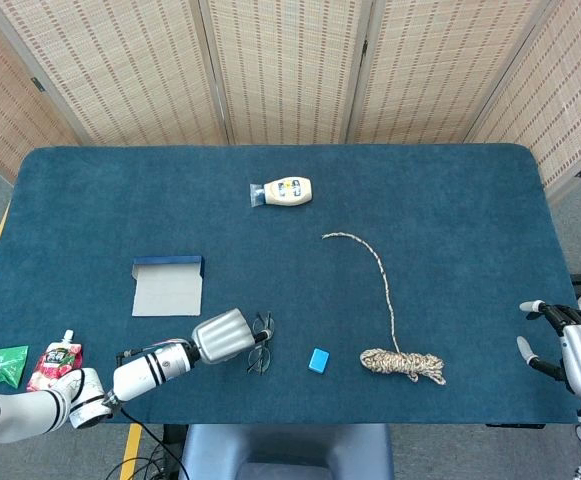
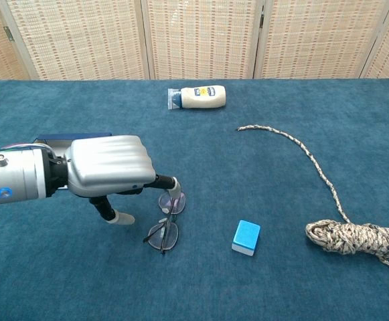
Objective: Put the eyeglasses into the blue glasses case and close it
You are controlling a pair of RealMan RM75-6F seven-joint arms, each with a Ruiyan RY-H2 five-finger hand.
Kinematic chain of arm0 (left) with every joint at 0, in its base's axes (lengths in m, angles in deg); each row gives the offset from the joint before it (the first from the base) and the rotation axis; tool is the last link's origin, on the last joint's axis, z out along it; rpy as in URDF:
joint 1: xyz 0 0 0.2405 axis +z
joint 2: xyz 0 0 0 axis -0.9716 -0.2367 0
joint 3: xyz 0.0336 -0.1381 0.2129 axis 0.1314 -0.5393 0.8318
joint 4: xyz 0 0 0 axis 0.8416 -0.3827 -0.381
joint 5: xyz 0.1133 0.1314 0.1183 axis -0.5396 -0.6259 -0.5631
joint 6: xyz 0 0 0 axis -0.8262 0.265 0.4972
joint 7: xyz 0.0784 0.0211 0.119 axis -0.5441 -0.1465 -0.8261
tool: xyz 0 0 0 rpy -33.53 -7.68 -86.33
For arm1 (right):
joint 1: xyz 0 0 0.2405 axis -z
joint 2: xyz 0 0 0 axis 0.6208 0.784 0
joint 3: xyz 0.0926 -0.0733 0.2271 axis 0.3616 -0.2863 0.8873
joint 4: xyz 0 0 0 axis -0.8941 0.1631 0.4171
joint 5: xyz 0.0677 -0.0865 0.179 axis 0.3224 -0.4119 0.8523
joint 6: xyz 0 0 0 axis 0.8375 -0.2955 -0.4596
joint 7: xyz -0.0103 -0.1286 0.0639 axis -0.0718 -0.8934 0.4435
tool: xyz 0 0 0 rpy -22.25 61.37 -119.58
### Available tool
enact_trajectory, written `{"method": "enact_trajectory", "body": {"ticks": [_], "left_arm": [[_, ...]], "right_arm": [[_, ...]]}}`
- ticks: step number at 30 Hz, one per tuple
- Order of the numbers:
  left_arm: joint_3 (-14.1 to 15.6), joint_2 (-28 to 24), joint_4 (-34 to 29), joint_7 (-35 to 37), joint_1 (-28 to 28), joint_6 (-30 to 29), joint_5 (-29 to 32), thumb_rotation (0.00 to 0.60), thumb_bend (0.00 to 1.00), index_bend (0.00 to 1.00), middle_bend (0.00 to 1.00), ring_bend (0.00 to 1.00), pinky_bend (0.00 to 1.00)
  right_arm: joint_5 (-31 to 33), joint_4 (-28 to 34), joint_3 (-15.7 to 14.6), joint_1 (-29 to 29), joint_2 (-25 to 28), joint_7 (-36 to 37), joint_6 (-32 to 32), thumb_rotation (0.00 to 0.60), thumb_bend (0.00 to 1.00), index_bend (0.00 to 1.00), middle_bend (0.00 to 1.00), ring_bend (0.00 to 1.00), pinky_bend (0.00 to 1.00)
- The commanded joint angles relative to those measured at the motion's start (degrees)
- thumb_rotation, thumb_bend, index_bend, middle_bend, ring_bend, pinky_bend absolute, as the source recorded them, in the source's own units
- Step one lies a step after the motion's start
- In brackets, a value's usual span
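eyeglasses at left hand fingertips, on table

My head view looks steeply down from high above the near edge and takes in the whole blue counter up to the woven screens behind it. My chest view sits low and close, facing forward across the surface. Both share the cream bottle, the rope and my left hand.
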State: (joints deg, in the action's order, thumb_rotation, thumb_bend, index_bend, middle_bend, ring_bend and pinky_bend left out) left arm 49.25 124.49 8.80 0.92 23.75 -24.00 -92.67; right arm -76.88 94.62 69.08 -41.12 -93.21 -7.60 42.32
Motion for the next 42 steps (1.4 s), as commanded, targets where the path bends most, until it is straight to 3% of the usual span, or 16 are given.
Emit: {"method": "enact_trajectory", "body": {"ticks": [1,12,42], "left_arm": [[-0.41,1.57,2.04,0.76,-0.98,0.88,-0.45,0.6,0.28,0.3,1.0,0.96,0.95],[0.28,4.99,6.8,2.58,-2.83,2.22,-1.89,0.6,0.28,0.36,1.0,0.96,0.95],[1.53,4.89,8.67,7.81,-1.4,-0.67,-1.19,0.6,0.29,0.63,1.0,0.97,0.94]], "right_arm": [[0.05,0.02,0.03,0.02,0.08,-0.03,0.02,0.6,0.34,0.33,0.43,0.36,0.31],[0.3,-0.24,0.1,0.26,0.07,0.19,0.19,0.6,0.34,0.33,0.43,0.36,0.31],[0.05,0.26,0.17,0.47,0.12,-0.22,0.61,0.6,0.34,0.33,0.43,0.37,0.31]]}}
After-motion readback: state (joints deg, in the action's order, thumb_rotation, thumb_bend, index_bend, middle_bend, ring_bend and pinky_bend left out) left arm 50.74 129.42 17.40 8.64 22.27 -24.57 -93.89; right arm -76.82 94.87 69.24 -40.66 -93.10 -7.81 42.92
